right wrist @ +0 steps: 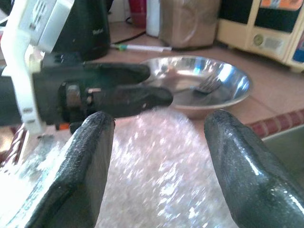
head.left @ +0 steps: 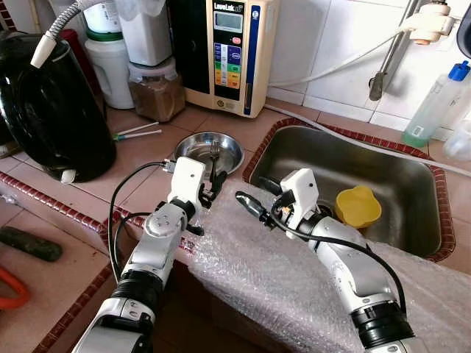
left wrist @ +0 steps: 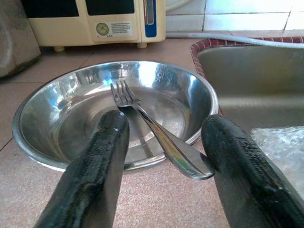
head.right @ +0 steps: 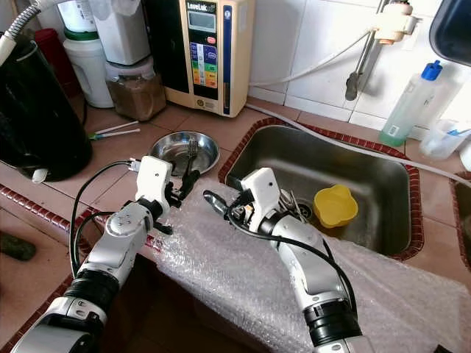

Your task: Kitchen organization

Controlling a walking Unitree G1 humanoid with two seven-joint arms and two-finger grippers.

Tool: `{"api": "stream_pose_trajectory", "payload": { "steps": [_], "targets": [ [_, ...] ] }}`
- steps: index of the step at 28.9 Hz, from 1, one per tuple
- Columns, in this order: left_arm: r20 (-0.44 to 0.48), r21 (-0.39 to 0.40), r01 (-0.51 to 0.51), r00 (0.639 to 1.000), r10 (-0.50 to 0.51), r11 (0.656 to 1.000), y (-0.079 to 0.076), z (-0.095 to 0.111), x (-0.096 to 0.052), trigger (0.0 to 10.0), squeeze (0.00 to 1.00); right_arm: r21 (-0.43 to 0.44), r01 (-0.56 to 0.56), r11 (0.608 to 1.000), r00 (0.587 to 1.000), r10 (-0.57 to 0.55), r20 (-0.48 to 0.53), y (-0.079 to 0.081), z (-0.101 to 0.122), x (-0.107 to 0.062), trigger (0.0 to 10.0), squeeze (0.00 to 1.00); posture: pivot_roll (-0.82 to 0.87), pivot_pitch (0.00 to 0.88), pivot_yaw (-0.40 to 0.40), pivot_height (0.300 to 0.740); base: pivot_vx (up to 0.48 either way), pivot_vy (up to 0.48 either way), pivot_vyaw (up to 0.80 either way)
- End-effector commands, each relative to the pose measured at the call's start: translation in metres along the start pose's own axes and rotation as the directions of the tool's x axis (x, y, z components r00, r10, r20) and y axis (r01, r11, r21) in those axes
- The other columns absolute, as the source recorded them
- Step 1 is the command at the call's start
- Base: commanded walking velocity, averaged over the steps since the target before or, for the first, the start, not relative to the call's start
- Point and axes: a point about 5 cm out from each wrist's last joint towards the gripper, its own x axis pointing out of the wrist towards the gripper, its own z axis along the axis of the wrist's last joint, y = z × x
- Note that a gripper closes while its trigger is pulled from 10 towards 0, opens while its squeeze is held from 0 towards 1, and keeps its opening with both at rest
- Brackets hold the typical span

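Reaching over the bubble wrap [head.left: 280, 279] at the desk's [head.left: 140, 158] edge, the left gripper [head.left: 213, 184] stands open just short of the steel bowl [head.left: 210, 151] — its two fingers [left wrist: 95, 171] spread, with nothing clamped between them. Straight ahead of it lies the fork [left wrist: 152, 128]: handle end nearest, resting on the bowl's near rim and poking out between the fingers, tines farther on inside the bowl. The fork's long axis runs nearly along the gripper's own reach, a little skewed toward one finger, so a short push forward and a close would likely catch the handle. The right gripper [head.left: 254, 204], also open and empty, hovers over the wrap to the side of the left one, pointing across at it; the bowl and fork lie farther from it, beyond the left fingers. So the left arm is plainly the nearer. Off to the right gripper's far side sits the sink [head.left: 412, 243], a yellow cup [head.left: 357, 206] in it.
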Motion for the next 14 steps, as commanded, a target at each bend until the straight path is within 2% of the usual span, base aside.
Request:
{"api": "stream_pose_trajectory", "payload": {
  "steps": [1, 14],
  "targets": [
    [0.003, 0.001, 0.01, 1.0, -0.01, 1.0, 0.0002, 0.0033, -0.0001, 0.0, 0.0, -0.017, -0.016, 1.0, 1.0, 0.016, 0.001, 0.002, 0.0039, -0.0001, 10.0, 0.0, 0.0, 0.0, -0.001, 0.74, 0.0, 0.0, 0.0],
    [-0.012, -0.003, 0.005, 1.0, -0.005, 1.0, 0.0006, 0.0013, -0.0013, 0.0, 0.0, -0.02, -0.017, 1.0, 1.0, 0.016, -0.019, 0.0038, 0.0009, 0.0, 10.0, 0.0, 0.0, 0.0, 0.0, 0.74, 0.0, 0.0, 0.0]
  ]
}}
